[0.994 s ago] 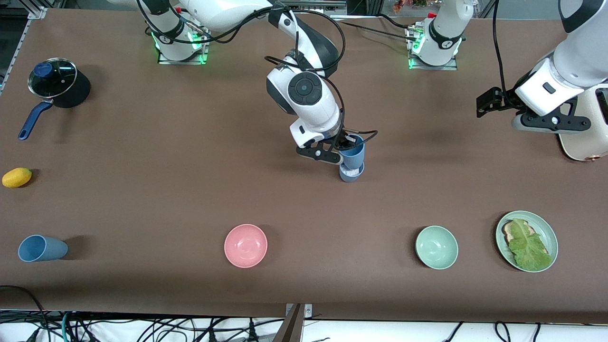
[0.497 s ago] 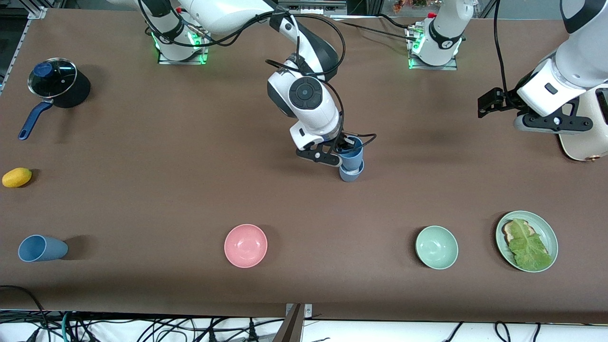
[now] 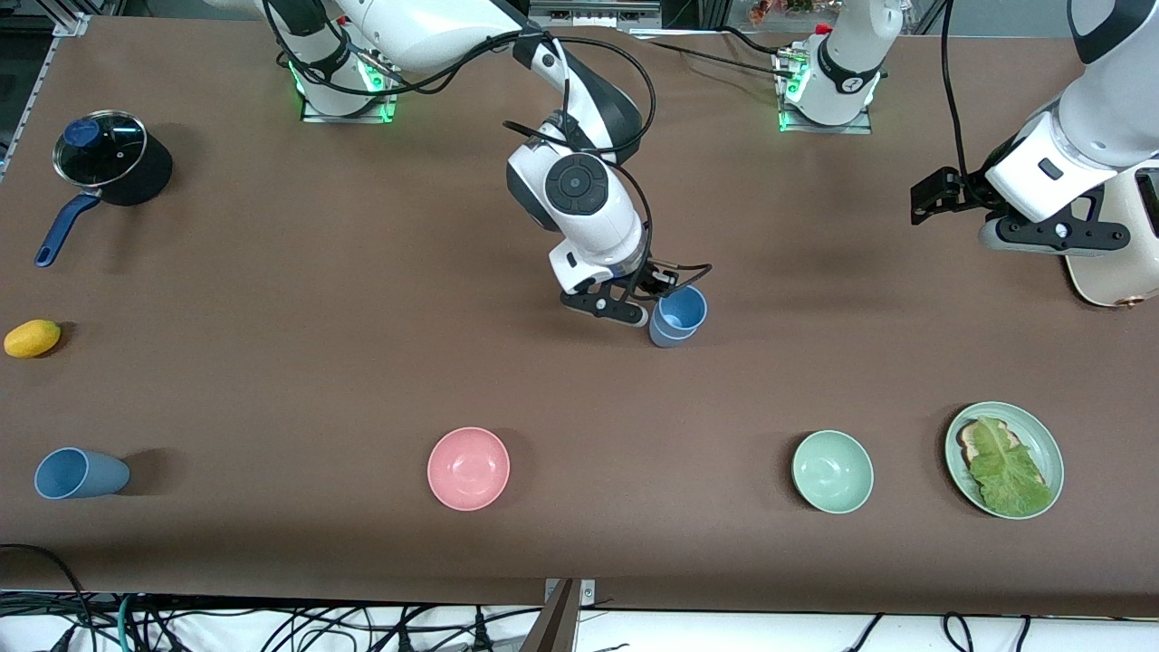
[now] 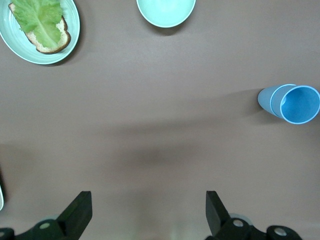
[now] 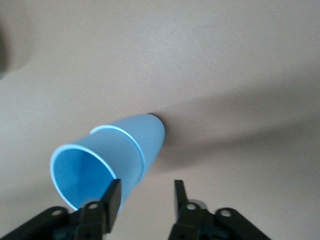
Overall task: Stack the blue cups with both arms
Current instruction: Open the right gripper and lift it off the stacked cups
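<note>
Two blue cups stand nested mid-table: the mid-blue cup [image 3: 682, 311] [image 5: 92, 170] [image 4: 299, 104] sits inside the slate-blue cup [image 3: 667, 338] [image 5: 147, 135] [image 4: 267, 99]. My right gripper [image 3: 654, 297] [image 5: 146, 197] hangs just beside the stack, open; one finger [image 5: 112, 197] stands against the inner cup's outer wall, and only table shows between the fingers. My left gripper [image 3: 931, 196] [image 4: 148, 210] waits open and holding nothing above bare table at the left arm's end. A third blue cup [image 3: 80, 474] stands upright near the front edge, at the right arm's end.
A pink bowl [image 3: 468, 468] and a green bowl [image 3: 832, 471] [image 4: 166, 11] sit nearer the front camera than the stack. A green plate [image 3: 1046, 444] [image 4: 74, 22] with bread and lettuce is beside the green bowl. A lidded pot [image 3: 101, 154], a lemon [image 3: 33, 338] and a cream appliance [image 3: 1118, 263] stand at the table's ends.
The right gripper lowered the mid-blue cup into the slate-blue cup, then opened and let it go. The inner cup now sits deeper. The left arm barely moved.
</note>
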Robot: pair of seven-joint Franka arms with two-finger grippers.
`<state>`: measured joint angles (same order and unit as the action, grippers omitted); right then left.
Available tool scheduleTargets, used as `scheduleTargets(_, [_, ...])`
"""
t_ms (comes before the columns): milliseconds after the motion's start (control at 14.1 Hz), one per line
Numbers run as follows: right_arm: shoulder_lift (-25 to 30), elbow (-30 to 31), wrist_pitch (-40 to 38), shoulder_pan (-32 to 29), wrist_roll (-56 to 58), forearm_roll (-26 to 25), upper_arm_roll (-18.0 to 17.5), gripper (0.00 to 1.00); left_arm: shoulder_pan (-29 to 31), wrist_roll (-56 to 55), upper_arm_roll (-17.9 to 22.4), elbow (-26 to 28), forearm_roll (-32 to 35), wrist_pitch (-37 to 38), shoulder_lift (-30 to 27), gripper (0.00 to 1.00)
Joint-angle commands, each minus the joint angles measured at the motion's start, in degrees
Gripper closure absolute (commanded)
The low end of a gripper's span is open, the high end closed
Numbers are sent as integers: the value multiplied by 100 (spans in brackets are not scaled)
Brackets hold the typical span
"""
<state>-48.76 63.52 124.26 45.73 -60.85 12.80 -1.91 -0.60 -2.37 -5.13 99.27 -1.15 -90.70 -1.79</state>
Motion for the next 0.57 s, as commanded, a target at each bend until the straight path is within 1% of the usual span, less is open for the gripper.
scheduleTargets(0, [-143,-253,55,-3,-6,109,-2,12,-2,114,12,-83,-52,61,20,0])
scheduleTargets(142, [-29,-253,-216,-195,20,257,-20,10,-2,114,12,-83,-44,61,20,0])
scheduleTargets(213, [41,-261,-418,-310,29,345,-20,4,-2,114,12,-83,-44,61,20,0])
scheduleTargets(284, [190,-261,-637,-415,29,407,-20,1,-2,114,12,-83,-44,61,20,0])
scheduleTargets(355, [374,-253,-1040,-581,99,399,-11,0,-2,106,12,-83,-52,61,20,0])
scheduleTargets(497, [647,-244,-2119,-933,702,338,42,0,-2,114,12,-83,-44,61,20,0])
